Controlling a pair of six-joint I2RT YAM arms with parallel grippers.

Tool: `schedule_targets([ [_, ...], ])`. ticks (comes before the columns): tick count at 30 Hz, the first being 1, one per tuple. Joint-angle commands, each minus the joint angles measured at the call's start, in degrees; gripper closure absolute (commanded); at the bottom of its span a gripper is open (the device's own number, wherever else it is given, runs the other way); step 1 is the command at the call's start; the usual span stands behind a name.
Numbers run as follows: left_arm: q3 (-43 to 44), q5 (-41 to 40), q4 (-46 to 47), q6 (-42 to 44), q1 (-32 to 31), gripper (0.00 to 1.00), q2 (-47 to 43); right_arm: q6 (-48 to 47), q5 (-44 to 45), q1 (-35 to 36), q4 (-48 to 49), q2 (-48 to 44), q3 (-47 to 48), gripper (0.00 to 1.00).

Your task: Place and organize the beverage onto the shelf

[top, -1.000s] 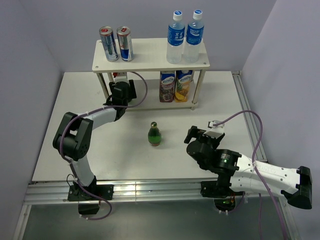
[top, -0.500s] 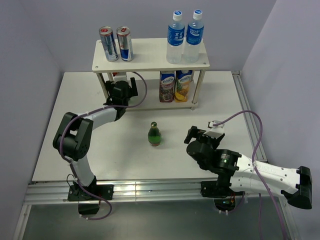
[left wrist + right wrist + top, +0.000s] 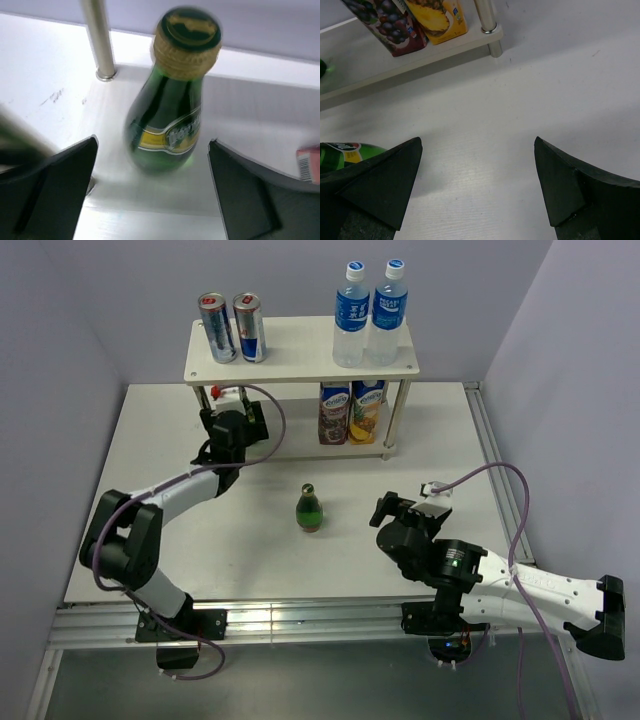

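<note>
The shelf (image 3: 300,345) stands at the back of the table. In the left wrist view a green bottle with a gold cap (image 3: 167,115) stands upright on the lower board (image 3: 245,125), beside a white leg (image 3: 100,40). My left gripper (image 3: 232,412) (image 3: 152,150) is open just in front of it, its fingers apart from the glass. A second green bottle (image 3: 310,508) (image 3: 345,152) stands on the table in the middle. My right gripper (image 3: 398,508) (image 3: 477,142) hangs open to the right of it, with nothing between its fingers.
Two cans (image 3: 232,328) and two water bottles (image 3: 370,312) stand on the top board. Two juice cartons (image 3: 350,412) (image 3: 415,17) fill the right of the lower tier. The red piece at the lower tier's left end is part of my left gripper.
My left gripper has opened, let go of the green bottle on the lower tier and drawn back a little towards the near left. The right arm has barely moved.
</note>
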Motion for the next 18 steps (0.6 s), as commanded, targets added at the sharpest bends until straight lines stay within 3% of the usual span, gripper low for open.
schedule_targets([
  [1, -1.8, -0.5, 3.5, -2.1, 0.3, 0.0, -6.3, 1.0, 1.2, 0.3, 0.0, -0.7, -0.5, 0.0],
  [6, -8.8, -1.6, 1.9, -4.4, -1.6, 0.01, -13.9, 1.2, 1.2, 0.4, -0.2, -0.8, -0.6, 0.0],
  [13, -17.5, -8.6, -5.3, -4.8, -16.2, 0.01, -28.2, 1.3, 1.4, 0.3, -0.5, -0.1, -0.2, 0.0],
  [18, -27.2, -1.9, -10.3, -11.1, -24.7, 0.01, -42.9, 1.4, 1.2, 0.4, -0.6, 0.1, -0.2, 0.0],
])
